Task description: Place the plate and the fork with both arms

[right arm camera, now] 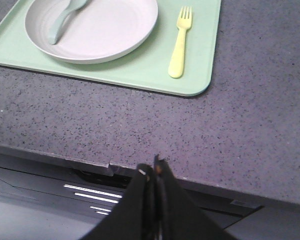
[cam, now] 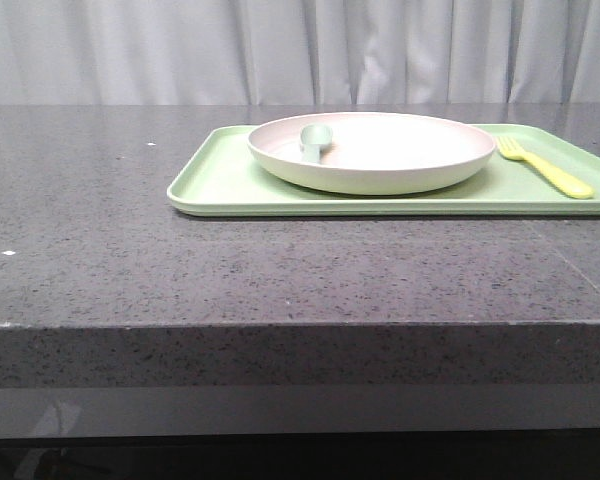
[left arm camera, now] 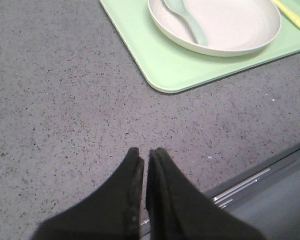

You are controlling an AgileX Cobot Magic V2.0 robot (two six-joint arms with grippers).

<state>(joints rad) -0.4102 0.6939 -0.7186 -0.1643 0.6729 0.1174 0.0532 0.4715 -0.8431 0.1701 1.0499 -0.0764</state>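
bench (cam: 100,250): dark speckled stone fills the lower and middle frame of the front view, pale curtain behind.
tray (cam: 220,180): flat light-green rectangle, centre to right edge of the front view, carrying everything else.
plate (cam: 400,150): cream-pink inside, pale green beneath, sits on the tray at upper centre of the front view; looks light, rigid and matte, and a pinch on the raised rim seems the likeliest hold, since the underside lies flush.
spoon (cam: 313,140): pale grey-green, lying inside the plate at its left side; could slide if the plate tips.
fork (cam: 545,168): bright yellow, flat on the tray just right of the plate and not touching it; appears light, stiff and smooth, low-lying, so a grip across the mid-handle looks best.
left fingers (left arm camera: 146,152): bottom centre of the left wrist view, pressed almost together, holding nothing, above bare bench well short of the tray.
right fingers (right arm camera: 154,167): bottom centre of the right wrist view, closed tight and empty, over the bench edge.
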